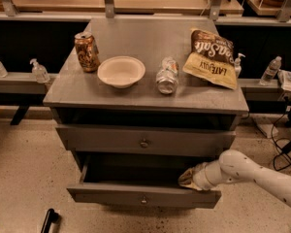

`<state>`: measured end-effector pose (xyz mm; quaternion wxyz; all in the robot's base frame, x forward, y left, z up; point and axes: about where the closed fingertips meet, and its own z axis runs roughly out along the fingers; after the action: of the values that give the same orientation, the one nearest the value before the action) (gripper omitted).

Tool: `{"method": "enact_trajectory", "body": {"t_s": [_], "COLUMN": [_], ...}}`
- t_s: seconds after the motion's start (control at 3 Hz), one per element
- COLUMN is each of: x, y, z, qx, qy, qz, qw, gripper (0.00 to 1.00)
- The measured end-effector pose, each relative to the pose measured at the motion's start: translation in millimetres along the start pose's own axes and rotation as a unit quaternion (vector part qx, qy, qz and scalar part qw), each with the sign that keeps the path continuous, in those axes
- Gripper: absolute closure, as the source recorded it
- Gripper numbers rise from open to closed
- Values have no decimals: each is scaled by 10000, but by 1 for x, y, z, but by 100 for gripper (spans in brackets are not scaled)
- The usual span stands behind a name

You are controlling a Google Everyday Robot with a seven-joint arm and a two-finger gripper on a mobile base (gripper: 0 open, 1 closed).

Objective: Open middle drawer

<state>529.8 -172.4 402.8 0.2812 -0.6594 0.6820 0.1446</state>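
Middle drawer (pixel 106 194): located directly below the top drawer (pixel 102 139) of the grey cabinet (pixel 68 97). It stands extended toward the near side, with its dark interior exposed. Its low flat front carries one small round knob (pixel 143 198) at centre.

Gripper (pixel 185 180): positioned at the right part of the middle drawer, just behind the upper edge of the drawer front and reaching into the open interior. Whether it is open, closed or gripping cannot be determined from this view. The white arm (pixel 254 171) enters from the near right and runs leftward to the gripper.

Top drawer: taller front, larger centre knob (pixel 144 143), nearly flush with the cabinet body.

Cabinet top, left to right:
- Brown drink can (pixel 87 51), upright, far left.
- White bowl (pixel 121 71), just right of the can, upright.
- Silver drink can (pixel 167 75), lying on its side near centre.
- Chip bag (pixel 209 58), lying flat at the far right.

Behind the cabinet, a ledge holds a pump bottle (pixel 39 71) on the left and a water bottle (pixel 271 71) on the right.
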Motion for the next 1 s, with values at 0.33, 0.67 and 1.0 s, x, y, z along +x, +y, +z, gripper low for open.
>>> {"method": "enact_trajectory", "body": {"t_s": [0.33,0.67,1.0], "x": [2,-4,-7], "y": [11,43,63], "z": [-12,-32,-42], "qx": [-86,-286,-417], "qy": [-207,-497,-626], "qz": [20,-22,-36], "qw": [9997,9984,9972], "gripper": [100,100,100]}}
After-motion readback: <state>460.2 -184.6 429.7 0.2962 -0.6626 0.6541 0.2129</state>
